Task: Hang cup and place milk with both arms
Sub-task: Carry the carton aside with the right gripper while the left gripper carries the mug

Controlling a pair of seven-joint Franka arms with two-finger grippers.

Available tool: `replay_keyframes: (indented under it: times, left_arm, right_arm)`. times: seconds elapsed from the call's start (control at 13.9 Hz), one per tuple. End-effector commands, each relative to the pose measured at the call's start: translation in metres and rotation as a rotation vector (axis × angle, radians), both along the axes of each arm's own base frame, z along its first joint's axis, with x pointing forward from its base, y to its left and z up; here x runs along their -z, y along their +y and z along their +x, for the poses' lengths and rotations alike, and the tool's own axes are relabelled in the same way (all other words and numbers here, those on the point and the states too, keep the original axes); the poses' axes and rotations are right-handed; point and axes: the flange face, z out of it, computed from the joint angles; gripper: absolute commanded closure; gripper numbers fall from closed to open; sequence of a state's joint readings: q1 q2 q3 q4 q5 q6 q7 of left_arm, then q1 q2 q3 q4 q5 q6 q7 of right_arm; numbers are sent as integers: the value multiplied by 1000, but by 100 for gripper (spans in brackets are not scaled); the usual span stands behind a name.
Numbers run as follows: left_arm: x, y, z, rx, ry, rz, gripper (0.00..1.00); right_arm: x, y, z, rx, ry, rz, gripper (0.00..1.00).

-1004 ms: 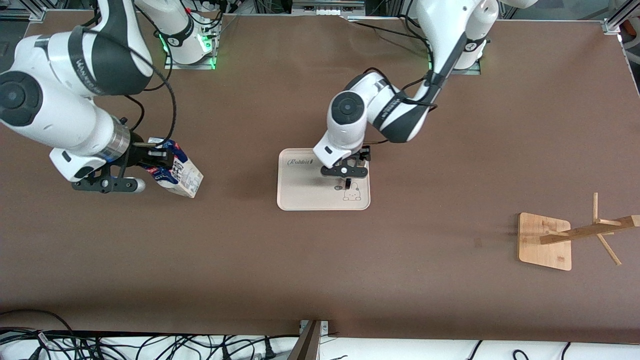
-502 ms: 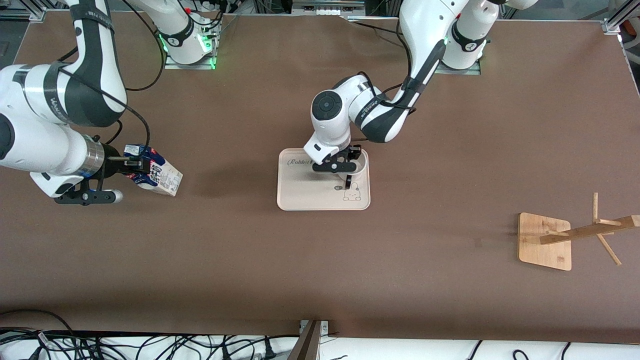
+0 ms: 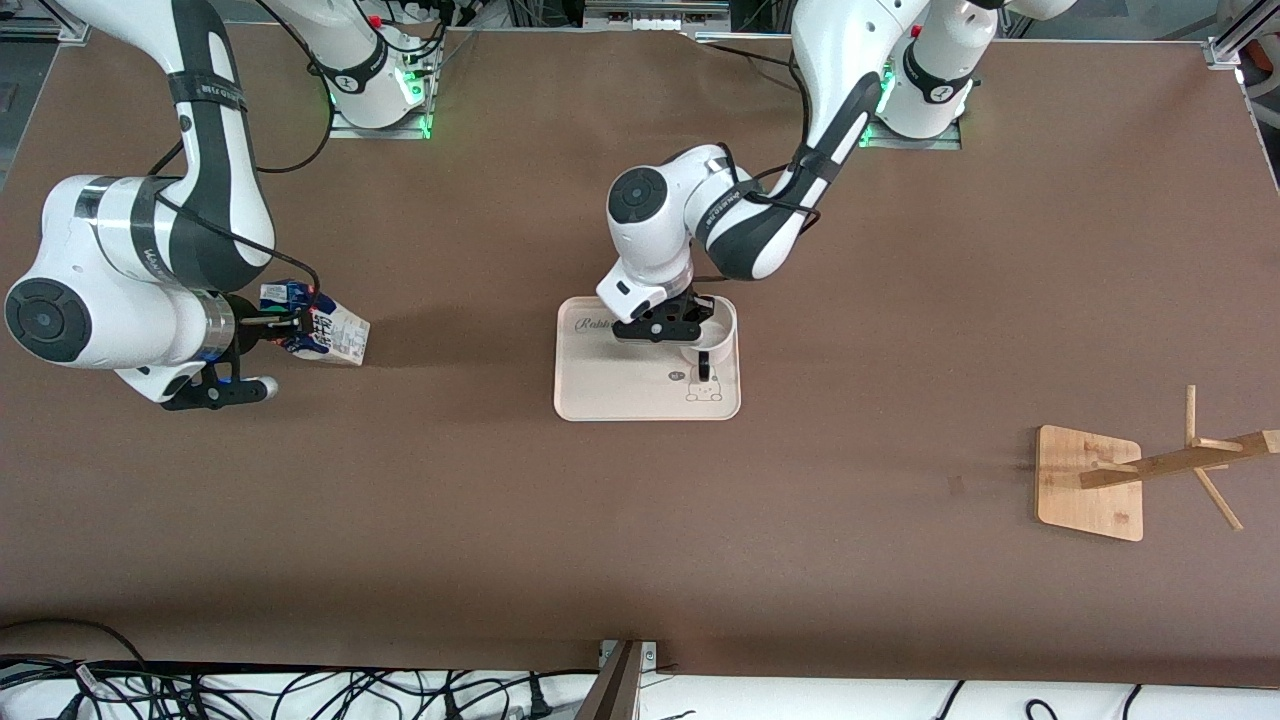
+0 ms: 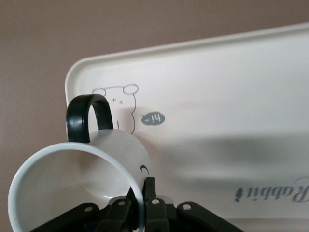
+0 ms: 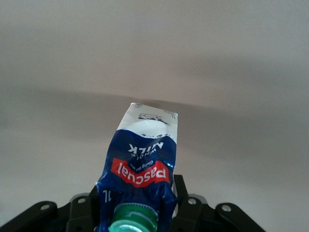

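Front view: left gripper (image 3: 688, 338) is clamped on the cup's (image 3: 712, 330) rim over the tray (image 3: 610, 385) (handle away from fingers); right gripper (image 3: 285, 322), toward the right arm's end from the tray, grips the tilted milk (image 3: 330, 332).

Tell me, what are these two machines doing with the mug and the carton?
The left gripper has its fingers pinched on the rim of the cup, which sits on the cream tray at mid-table. The right gripper is shut on the milk near its green cap, holding it tilted toward the right arm's end of the table. The wooden rack, where the cup should hang, stands bare toward the left arm's end.
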State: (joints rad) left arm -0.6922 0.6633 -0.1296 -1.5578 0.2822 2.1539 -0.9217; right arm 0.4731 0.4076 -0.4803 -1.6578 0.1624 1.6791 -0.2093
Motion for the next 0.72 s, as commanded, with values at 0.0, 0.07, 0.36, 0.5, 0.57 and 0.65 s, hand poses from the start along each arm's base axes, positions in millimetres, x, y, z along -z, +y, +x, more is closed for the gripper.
replay_keyframes:
  times: [0.0, 0.07, 0.36, 0.5, 0.57, 0.65]
  left_arm:
    - [-78, 32, 25, -78, -75, 19, 100]
    - [-111, 60, 43, -114, -84, 20, 100]
    - [-220, 195, 121, -191, -102, 35, 100]
    - [-258, 267, 151, -233, -65, -3, 100]
    - [-266, 297, 161, -251, -60, -9, 100]
    - [-269, 332, 170, -243, -48, -13, 100]
  right_arm:
    - [2, -16, 1, -74, -7, 29, 43]
    - [6, -16, 3, -99, -10, 33, 43]
    - [36, -33, 9, -145, 7, 35, 43]
    - [45, -36, 10, -143, 12, 29, 43]
    - [48, -36, 10, -152, 14, 30, 41]
    - [48, -39, 11, -148, 12, 32, 21]
